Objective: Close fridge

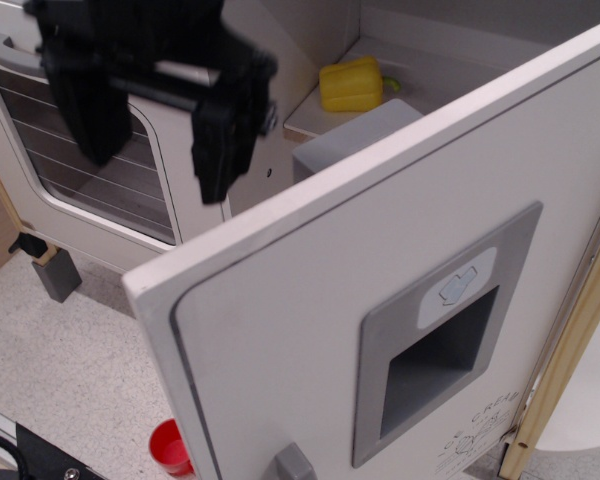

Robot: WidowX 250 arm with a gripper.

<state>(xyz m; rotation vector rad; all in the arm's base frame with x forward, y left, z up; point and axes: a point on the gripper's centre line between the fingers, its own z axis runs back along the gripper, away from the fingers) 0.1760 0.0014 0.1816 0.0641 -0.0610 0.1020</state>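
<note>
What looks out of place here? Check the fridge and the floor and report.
The fridge door stands wide open, showing a yellow pepper on a shelf inside. The gripper hangs open above the door's edge, not touching it. A red cup sits on the floor below the door. Nothing looks spilled or damaged.
</note>
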